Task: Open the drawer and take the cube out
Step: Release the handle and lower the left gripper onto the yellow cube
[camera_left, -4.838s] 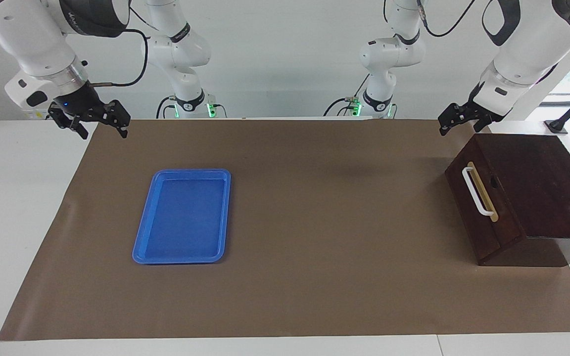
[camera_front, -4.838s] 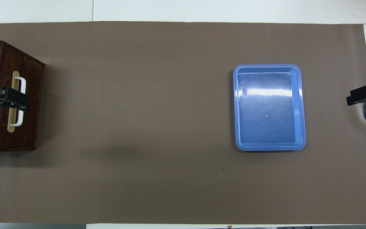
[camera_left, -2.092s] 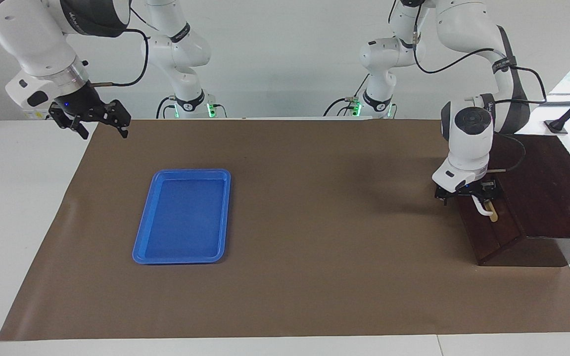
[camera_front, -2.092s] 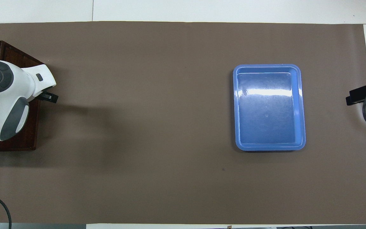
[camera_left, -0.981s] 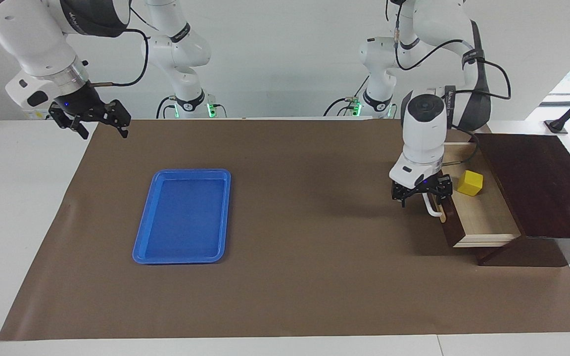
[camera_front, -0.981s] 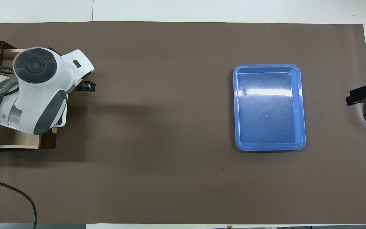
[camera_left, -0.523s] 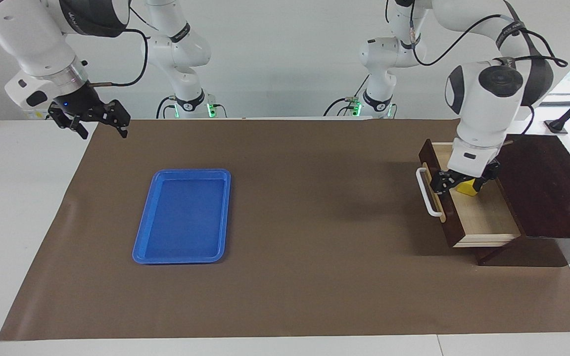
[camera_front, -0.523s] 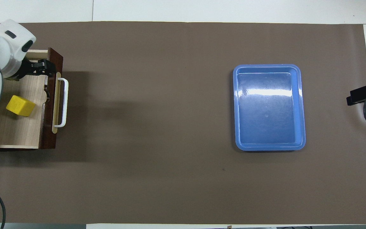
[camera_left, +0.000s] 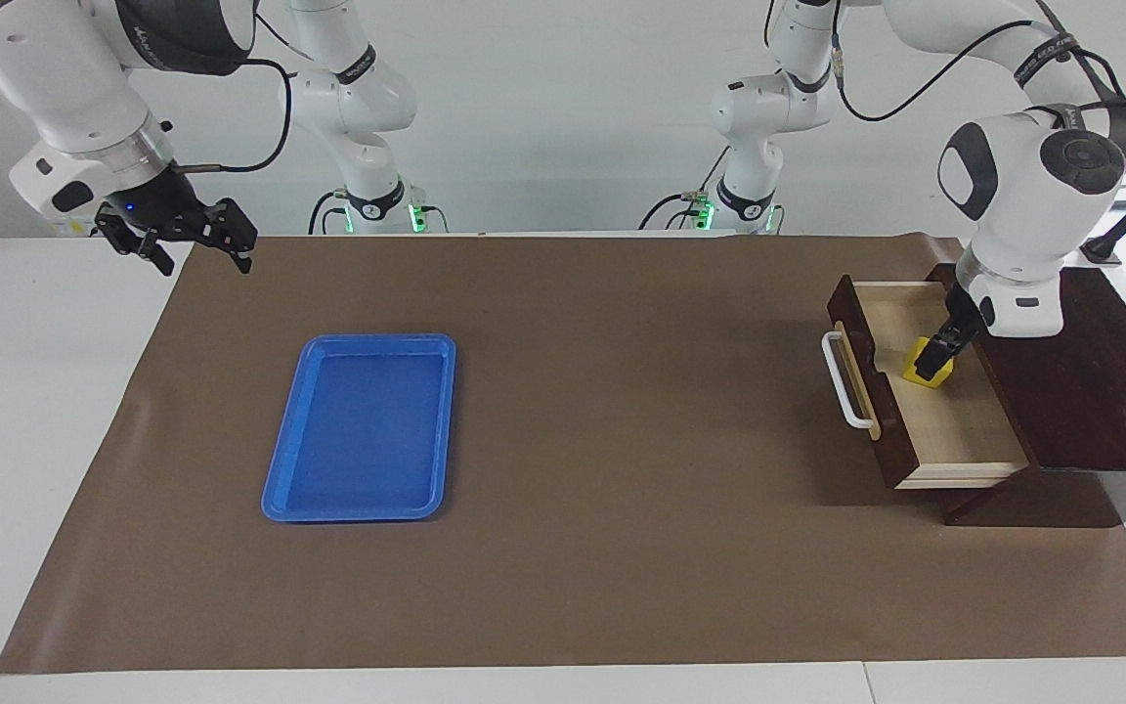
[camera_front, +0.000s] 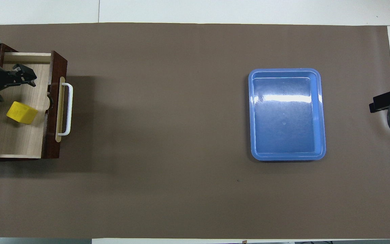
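Observation:
The drawer (camera_left: 964, 430) (camera_front: 19, 139) of the dark wooden box (camera_left: 1081, 372) stands pulled out at the left arm's end of the table. Its white handle (camera_left: 844, 381) (camera_front: 67, 109) faces the table's middle. The yellow cube (camera_left: 915, 366) (camera_front: 21, 113) lies on the drawer's pale floor. My left gripper (camera_left: 934, 364) (camera_front: 29, 77) hangs open above the drawer, with its tips still short of the cube and one finger in front of the cube. My right gripper (camera_left: 203, 259) (camera_front: 376, 103) waits open over the mat's edge at the right arm's end.
A flat blue tray (camera_left: 368, 339) (camera_front: 284, 70) lies on the brown mat toward the right arm's end, with nothing in it. The box's dark top overhangs the drawer's inner end.
My left gripper has let go of the handle, swung in over the open drawer and is still coming down toward the cube. The drawer has been pulled out, and the cube still lies in it. The right arm has not moved.

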`<state>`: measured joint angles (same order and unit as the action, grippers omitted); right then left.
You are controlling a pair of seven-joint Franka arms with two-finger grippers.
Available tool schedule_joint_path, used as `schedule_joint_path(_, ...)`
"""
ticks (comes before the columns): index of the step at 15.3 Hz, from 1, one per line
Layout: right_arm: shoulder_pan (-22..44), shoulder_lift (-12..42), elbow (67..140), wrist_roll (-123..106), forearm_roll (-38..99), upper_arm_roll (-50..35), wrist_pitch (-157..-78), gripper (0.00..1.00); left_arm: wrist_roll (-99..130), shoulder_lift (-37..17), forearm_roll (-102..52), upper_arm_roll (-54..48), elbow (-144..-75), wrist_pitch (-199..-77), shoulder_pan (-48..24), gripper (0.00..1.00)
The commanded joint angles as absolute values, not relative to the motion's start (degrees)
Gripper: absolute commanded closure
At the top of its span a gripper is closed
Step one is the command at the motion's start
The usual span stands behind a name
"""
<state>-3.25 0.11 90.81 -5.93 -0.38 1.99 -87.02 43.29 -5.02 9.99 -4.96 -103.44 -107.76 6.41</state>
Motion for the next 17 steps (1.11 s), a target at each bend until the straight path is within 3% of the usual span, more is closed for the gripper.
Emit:
schedule_joint_path(1,-3.0,-1.2,92.6,-5.1,0.0,1.9,-87.7,0.0,50.7,-0.4,9.2,-5.4,-111.5,-113.1,9.7,0.0)
schedule_joint_path(3,-2.9,-1.8,93.3,-5.1,0.0,1.9,-87.9,0.0,57.5,1.3,9.8,-5.4,-116.3,-119.5,9.7,0.0)
schedule_joint_path(17,-2.9,-2.7,95.7,-4.9,1.8,1.9,-89.7,0.0,73.3,0.0,19.2,-5.6,-119.7,-126.2,8.5,0.0)
